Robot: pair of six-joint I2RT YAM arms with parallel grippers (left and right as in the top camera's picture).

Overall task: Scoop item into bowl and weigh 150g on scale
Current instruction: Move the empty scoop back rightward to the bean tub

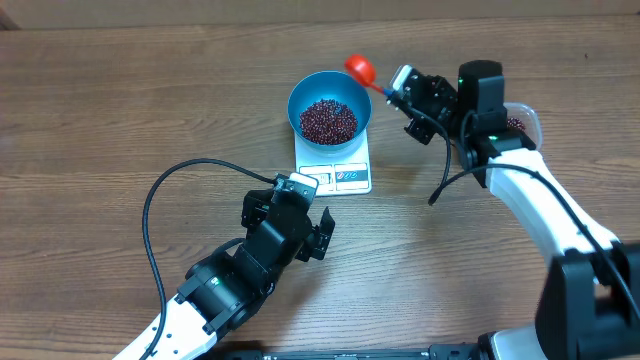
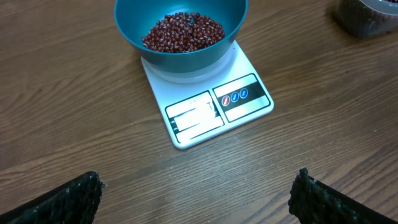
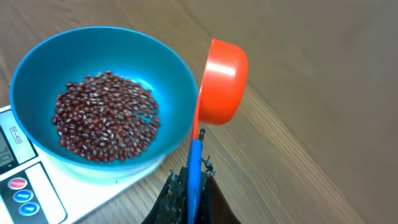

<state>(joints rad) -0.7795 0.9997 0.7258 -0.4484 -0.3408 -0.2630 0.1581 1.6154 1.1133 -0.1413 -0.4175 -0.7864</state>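
Overhead: blue bowl (image 1: 296, 100) sits on the white scale (image 1: 345, 180), beans (image 1: 328, 120) heaped inside
Left wrist: left gripper (image 2: 196, 196) spread wide, holding nothing, hanging near the scale's front; clear tub (image 2: 367, 15) at top right; display unreadable to me
Right wrist: right gripper (image 3: 189, 186) clamped tight on the scoop (image 3: 221, 81) handle, cup tipped sideways just outside the rim, its inside hidden. I'd keep it off the bowl so the reading settles, then top up in small pours

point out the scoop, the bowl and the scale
scoop (image 3: 222, 81), right wrist view, on its orange-red cup
bowl (image 3: 169, 79), right wrist view, on the bare inner wall
scale (image 2: 193, 118), left wrist view, on its display window
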